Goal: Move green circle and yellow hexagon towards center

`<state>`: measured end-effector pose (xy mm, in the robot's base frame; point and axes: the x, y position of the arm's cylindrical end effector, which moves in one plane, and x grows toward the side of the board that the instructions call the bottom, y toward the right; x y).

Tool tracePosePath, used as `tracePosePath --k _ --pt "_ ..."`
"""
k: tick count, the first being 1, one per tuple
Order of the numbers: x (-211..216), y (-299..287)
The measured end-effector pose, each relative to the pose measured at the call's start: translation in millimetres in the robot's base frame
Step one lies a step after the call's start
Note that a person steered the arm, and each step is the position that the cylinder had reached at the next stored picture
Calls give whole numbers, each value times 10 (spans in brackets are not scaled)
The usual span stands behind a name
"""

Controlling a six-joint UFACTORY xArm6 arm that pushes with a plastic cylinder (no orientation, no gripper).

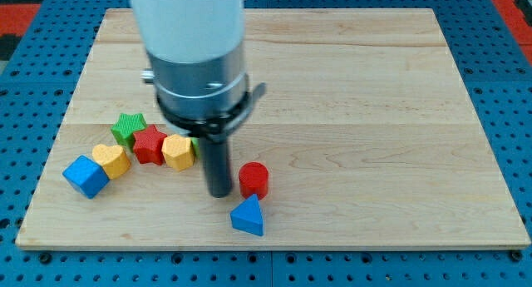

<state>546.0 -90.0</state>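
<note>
The yellow hexagon (178,151) lies at the board's lower left, touching the red star (150,144) on its left. Only a thin sliver of the green circle (196,146) shows, between the hexagon and the dark rod; the rest is hidden behind the rod. My tip (220,193) rests on the board just right of and below the hexagon, and just left of the red circle (253,180).
A green star (129,126), a yellow heart (111,160) and a blue cube (86,175) cluster left of the red star. A blue triangle (248,216) lies below the red circle, near the wooden board's (374,112) bottom edge.
</note>
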Motion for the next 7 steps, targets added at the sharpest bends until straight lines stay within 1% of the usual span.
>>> tracePosePath --k 1,2,3,6,7 --pt "-9 -811" --pt "-306 -854" --pt "-508 -228" --pt "-467 544" --pt "-513 923"
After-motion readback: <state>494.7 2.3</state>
